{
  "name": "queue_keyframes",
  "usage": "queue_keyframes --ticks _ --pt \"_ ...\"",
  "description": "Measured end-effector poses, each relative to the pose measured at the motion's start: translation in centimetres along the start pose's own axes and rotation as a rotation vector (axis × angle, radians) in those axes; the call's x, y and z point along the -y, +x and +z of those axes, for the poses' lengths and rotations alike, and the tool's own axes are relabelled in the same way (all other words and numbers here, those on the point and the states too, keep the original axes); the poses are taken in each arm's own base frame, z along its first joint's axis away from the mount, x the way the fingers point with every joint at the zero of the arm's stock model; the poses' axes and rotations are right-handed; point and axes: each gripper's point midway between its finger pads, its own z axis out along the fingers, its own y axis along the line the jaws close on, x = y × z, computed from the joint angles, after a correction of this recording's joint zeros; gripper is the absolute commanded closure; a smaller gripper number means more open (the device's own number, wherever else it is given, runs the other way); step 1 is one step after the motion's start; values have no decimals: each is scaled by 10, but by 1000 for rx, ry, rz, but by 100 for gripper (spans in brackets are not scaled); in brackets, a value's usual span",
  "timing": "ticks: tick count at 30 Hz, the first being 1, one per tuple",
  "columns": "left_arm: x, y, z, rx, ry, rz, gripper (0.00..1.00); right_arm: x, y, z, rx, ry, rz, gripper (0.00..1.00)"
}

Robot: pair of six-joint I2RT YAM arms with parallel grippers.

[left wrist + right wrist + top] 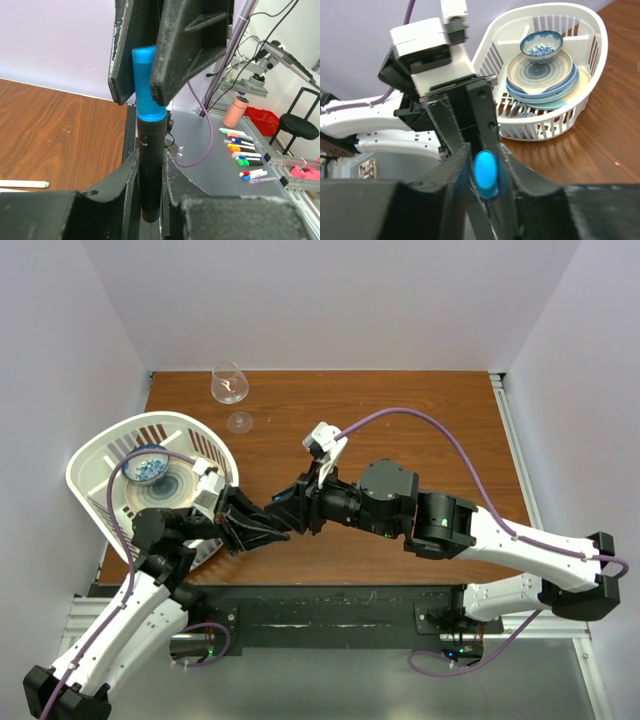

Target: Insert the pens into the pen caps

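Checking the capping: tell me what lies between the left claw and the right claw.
The left wrist view shows a black pen barrel bridging them, its blue cap pinched in the right claw, the barrel in the left claw.

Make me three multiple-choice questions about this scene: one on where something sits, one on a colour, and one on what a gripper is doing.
1. Where is the patterned bowl?
A. On the plates in the white basket
B. On the floor
C. On a shelf

2. What colour is the cap held by the right gripper?
A. Green
B. Blue
C. Red

3. How is the left gripper?
A. Open and empty
B. Shut on the black pen
C. Out of view

Answers:
1 A, the bowl rests on the stacked plates inside the basket.
2 B, the cap between the right fingers is bright blue.
3 B, its fingers clamp the pen barrel below the cap.
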Motion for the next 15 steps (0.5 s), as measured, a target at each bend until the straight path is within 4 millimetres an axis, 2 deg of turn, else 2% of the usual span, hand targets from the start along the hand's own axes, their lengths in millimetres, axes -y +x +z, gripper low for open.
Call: queue_keyframes --ticks 1,3,15 --pt "1 -1 0 1 5 5 100 2 1 -1 1 4 5 93" --pt "2 0 0 -2 10 -4 100 3 2 -3 10 3 19 100" --pt "0 8 3 -19 60 -116 100 10 12 -5 91 -22 117 100"
